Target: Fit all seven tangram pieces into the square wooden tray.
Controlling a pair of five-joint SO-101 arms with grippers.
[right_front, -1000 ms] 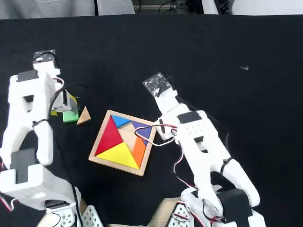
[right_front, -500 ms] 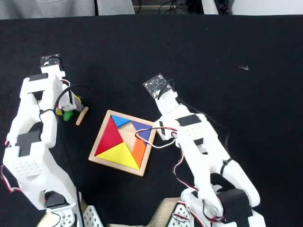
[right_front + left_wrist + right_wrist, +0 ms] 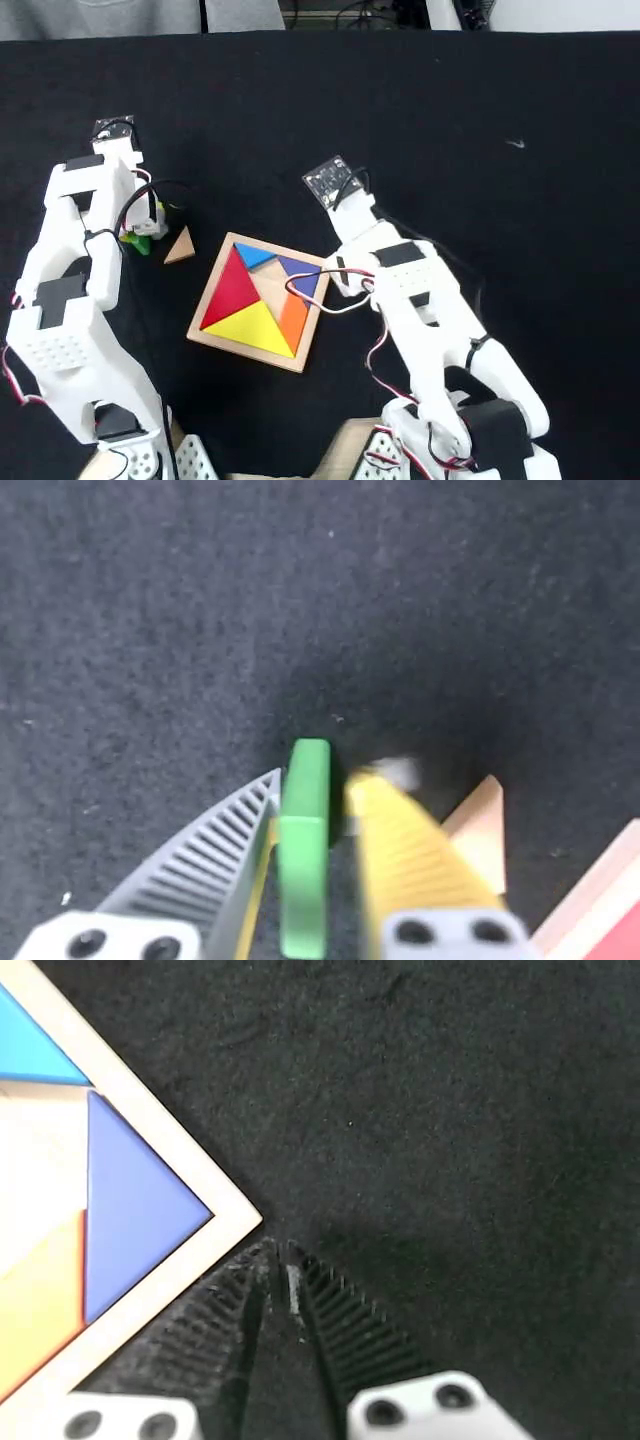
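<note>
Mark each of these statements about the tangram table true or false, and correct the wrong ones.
1. The left gripper is shut on the green piece. True.
2. The tan triangle lies inside the tray. False: it lies on the black cloth outside the tray.
3. The right gripper holds the dark blue triangle. False: it is shut on nothing, just off the tray's corner, and that triangle lies in the tray.
4. The red triangle sits in the tray. True.
</note>
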